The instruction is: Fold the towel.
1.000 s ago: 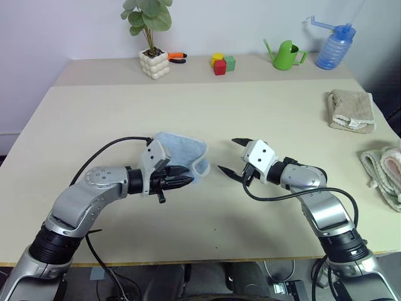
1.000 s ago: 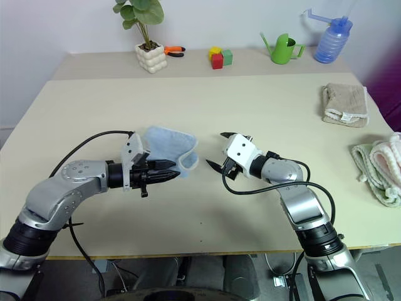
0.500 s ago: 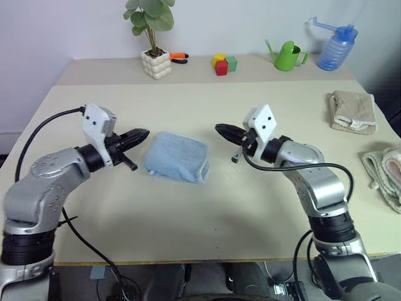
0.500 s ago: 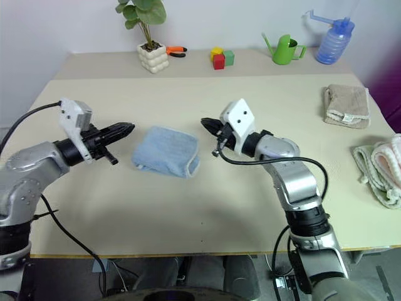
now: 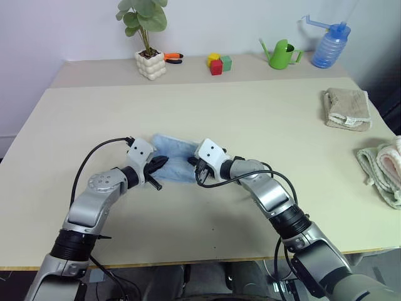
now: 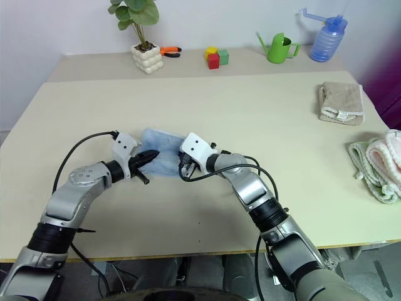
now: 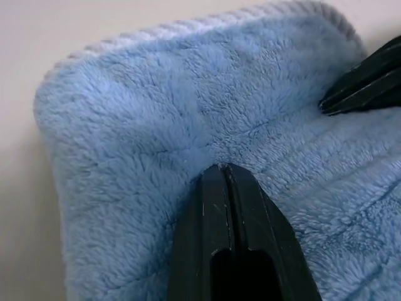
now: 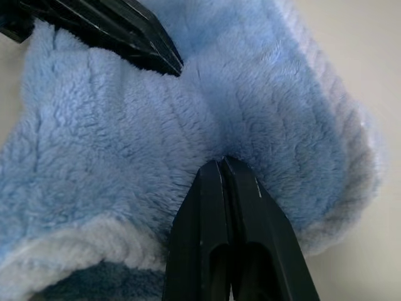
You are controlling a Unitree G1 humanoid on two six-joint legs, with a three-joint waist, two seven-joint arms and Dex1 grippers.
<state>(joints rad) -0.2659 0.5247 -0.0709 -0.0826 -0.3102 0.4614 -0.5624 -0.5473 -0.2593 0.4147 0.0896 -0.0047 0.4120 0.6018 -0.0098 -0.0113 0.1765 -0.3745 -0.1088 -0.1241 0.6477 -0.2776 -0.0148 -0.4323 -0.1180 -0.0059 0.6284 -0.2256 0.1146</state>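
The towel (image 5: 177, 160), light blue terry cloth, lies folded into a small bundle on the table (image 5: 250, 113), a little left of its middle. My left gripper (image 5: 163, 162) is shut, and its tips press into the towel's left side, as the left wrist view shows (image 7: 219, 169). My right gripper (image 5: 193, 165) is also shut and rests its tips on the towel's right side (image 8: 222, 162). No cloth shows between either pair of fingers. The two grippers point toward each other with a short stretch of towel between them.
A folded beige towel (image 5: 348, 108) and a white-and-pink towel (image 5: 383, 170) lie near the right edge. Along the back stand a potted plant (image 5: 150, 63), orange-handled pliers (image 5: 174, 58), coloured blocks (image 5: 217, 64), a green watering can (image 5: 282, 53) and a blue spray bottle (image 5: 328, 47).
Both grippers stood apart on either side of the towel half a second ago; they have come inward and down onto it. The right gripper, open a second ago, is shut.
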